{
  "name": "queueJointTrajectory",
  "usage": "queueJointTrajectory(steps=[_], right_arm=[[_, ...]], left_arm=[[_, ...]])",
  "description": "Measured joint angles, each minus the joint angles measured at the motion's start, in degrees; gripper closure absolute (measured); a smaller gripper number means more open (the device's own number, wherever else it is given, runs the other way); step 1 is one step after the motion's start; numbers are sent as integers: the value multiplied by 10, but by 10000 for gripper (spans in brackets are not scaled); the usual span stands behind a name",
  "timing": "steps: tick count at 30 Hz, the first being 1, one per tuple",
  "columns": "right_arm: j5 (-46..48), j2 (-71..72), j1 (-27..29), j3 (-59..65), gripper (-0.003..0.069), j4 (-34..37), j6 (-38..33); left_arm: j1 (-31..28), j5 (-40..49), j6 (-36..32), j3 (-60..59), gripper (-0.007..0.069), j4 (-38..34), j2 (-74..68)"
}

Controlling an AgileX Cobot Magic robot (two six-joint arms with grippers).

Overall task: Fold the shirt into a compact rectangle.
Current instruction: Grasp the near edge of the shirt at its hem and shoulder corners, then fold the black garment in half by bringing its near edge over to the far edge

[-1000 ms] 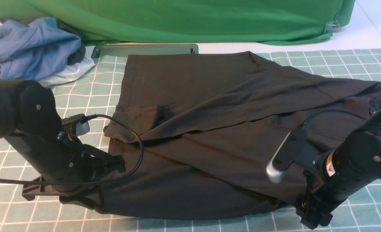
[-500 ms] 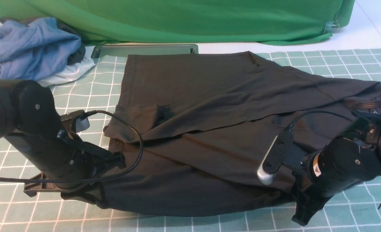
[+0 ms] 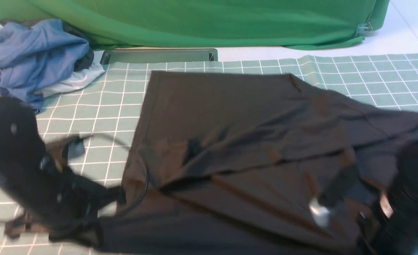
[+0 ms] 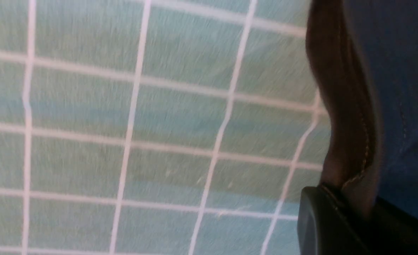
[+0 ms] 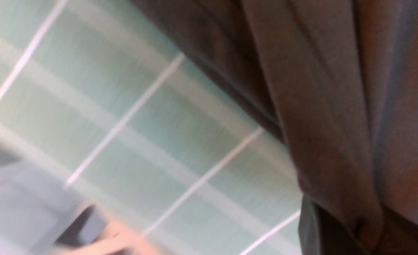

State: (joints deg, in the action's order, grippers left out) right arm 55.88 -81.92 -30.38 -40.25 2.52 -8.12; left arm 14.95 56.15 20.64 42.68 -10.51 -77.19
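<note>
**Left end effector** [image 4: 354,212]: closed on the stitched hem of the shirt [image 4: 347,106]. In the left wrist view you see the hem pinched against one black finger [image 4: 318,223].

**Right end effector** [image 5: 357,226]: a gathered bunch of the same fabric runs into it. Blur softens your right wrist view, but the folds appear to converge between jaws drawn tight on the cloth.

**Shirt:** it lies spread across the middle of the checked tabletop [image 3: 99,106], between your two arms. Each near corner sits at one end effector, and the far edge points toward the green cloth [image 3: 194,21]. One layer crosses the other along a diagonal overlap.

**Surroundings:** the blue and white clothes [image 3: 35,53] sit heaped at the far left, well apart from the shirt. The green cloth drapes along the back edge.
</note>
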Motion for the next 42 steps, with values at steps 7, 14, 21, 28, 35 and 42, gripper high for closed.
queueJointTrajectory(steps=[7, 14, 21, 28, 35, 42], right_arm=[[-23, 95, 0, 65, 577, 8, 15], [-17, 69, 0, -7, 577, -71, 68], [-5, -27, 19, -131, 577, -107, 76], [-7, -120, 92, -259, 577, -115, 68], [-46, -223, 153, -367, 577, -116, 58], [-141, -315, 197, -430, 577, -118, 53]], left_arm=[[0, -6, 2, -58, 596, -27, 5], [0, -51, 16, 35, 596, -18, 1], [-13, -119, 33, 131, 596, -12, -61], [-51, -130, 17, 251, 596, -24, -157], [-60, -166, -47, 352, 596, -111, -251], [-60, -236, -62, 418, 596, -150, -350]])
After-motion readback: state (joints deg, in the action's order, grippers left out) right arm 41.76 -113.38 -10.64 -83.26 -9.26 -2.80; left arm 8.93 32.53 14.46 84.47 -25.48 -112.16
